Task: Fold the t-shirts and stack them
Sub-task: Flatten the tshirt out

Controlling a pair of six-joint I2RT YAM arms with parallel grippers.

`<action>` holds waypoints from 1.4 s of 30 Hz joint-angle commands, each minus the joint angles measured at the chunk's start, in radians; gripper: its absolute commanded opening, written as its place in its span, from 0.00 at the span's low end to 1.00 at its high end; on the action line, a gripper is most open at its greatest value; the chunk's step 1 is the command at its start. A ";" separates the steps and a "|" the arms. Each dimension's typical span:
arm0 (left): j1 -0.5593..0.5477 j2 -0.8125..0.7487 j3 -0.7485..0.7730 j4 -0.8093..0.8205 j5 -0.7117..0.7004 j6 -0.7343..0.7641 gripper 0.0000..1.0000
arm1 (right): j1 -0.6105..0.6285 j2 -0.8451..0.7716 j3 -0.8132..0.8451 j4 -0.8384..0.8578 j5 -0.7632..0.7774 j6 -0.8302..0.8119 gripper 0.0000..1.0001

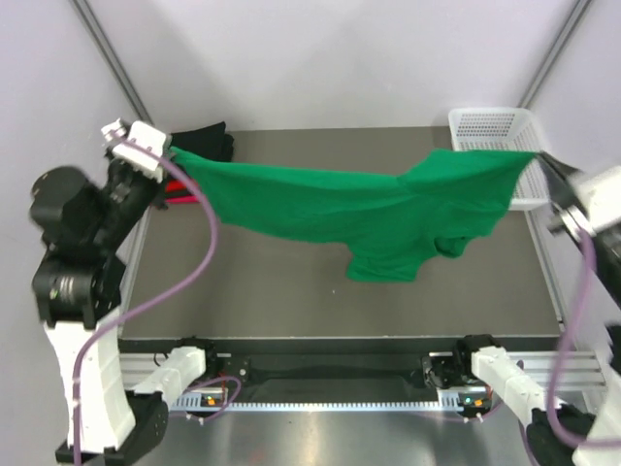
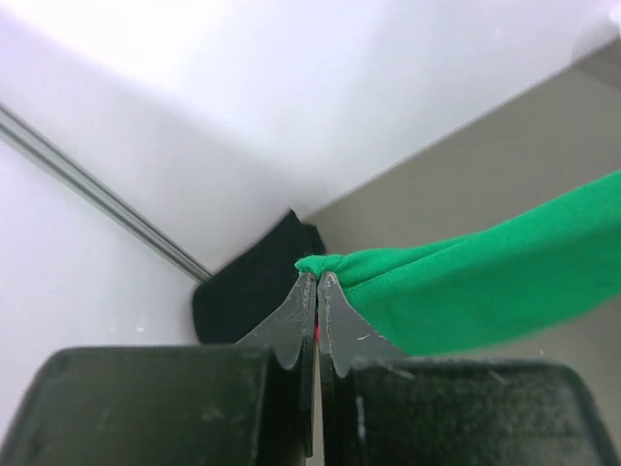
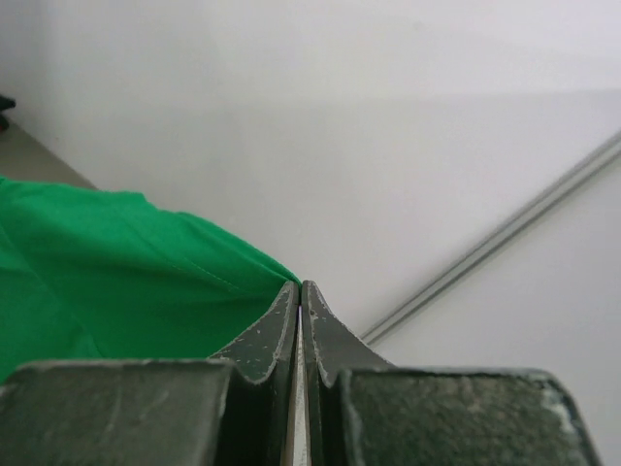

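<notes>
Green shirt (image 1: 369, 209): stretched across mid-frame.
Left gripper (image 2: 317, 283): clamped on one corner.
Right gripper (image 3: 300, 289): clamped on the other.
Risk: thin pinches may slip under tension.

A robotics lab cell: bare white walls (image 1: 340, 58) and metal struts (image 1: 107, 53) enclose the arms (image 1: 78, 252), a grey table (image 1: 291, 291) beneath them, an aluminium rail (image 1: 330, 406) at their bases.

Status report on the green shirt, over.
Left gripper and right gripper shut on green shirt. Shirt stretched between them over the table. Nothing seen in the way.
</notes>
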 commanded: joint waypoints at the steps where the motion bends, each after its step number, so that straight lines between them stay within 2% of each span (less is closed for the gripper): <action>1: 0.002 -0.051 0.075 -0.021 -0.021 0.028 0.00 | -0.033 -0.055 0.136 -0.064 -0.019 0.018 0.00; 7: 0.002 -0.107 0.187 -0.032 -0.024 0.010 0.00 | -0.098 -0.071 0.317 -0.074 -0.026 0.032 0.00; 12: 0.002 -0.141 0.236 -0.018 -0.063 0.016 0.00 | -0.139 -0.118 0.340 -0.042 -0.042 0.006 0.00; 16: 0.002 -0.121 0.236 -0.004 -0.098 0.025 0.00 | -0.136 -0.119 0.316 0.011 0.056 -0.037 0.00; 21: 0.002 -0.048 0.167 -0.012 -0.138 0.082 0.00 | -0.081 -0.100 0.095 0.162 0.136 -0.133 0.00; 27: 0.002 0.018 -0.095 0.095 -0.123 0.129 0.00 | -0.073 -0.034 -0.234 0.370 0.107 -0.236 0.00; 31: 0.002 0.124 -0.252 0.172 -0.139 0.180 0.00 | -0.076 0.074 -0.422 0.468 0.092 -0.321 0.00; 35: 0.002 0.256 -0.408 0.268 -0.144 0.220 0.00 | -0.124 0.197 -0.652 0.638 0.056 -0.393 0.00; 38: 0.002 0.423 -0.399 0.308 -0.133 0.223 0.00 | -0.151 0.369 -0.680 0.714 0.053 -0.413 0.00; 42: 0.002 0.673 -0.323 0.339 -0.138 0.218 0.00 | -0.164 0.669 -0.573 0.713 0.058 -0.427 0.00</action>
